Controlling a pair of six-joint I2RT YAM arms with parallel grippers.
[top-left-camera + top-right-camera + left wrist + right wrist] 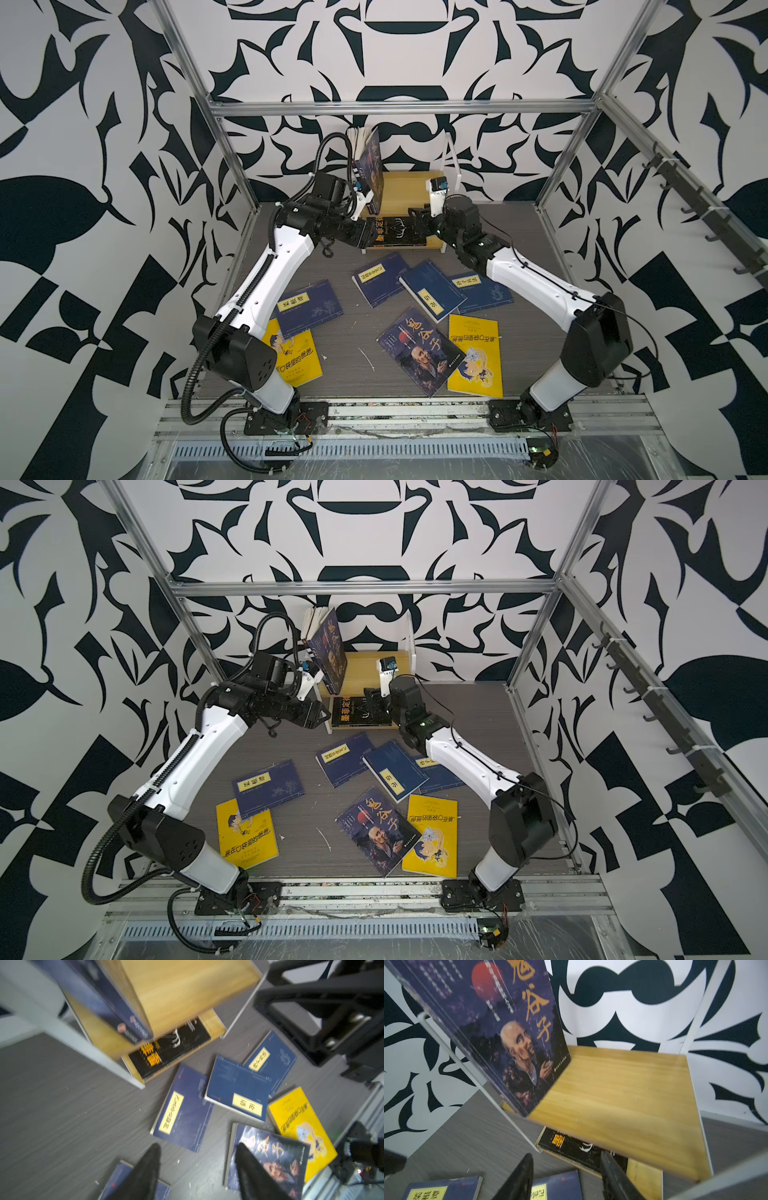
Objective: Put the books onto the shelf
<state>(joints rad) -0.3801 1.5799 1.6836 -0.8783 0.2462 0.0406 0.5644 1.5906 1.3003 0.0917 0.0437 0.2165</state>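
Here, portrait book [371, 174] stands tilted on shelf [405, 193] top board — left pincer [197, 1147], right pincer [566, 1155] both apart, empty.

Shelf [405, 193]: yellowish wood, wht frame. Blk book [395, 235]: yellow title. Cartoon book [476, 357], 5 o'clock: bright yellow. Wall [83, 124]: blk/wht swirls.
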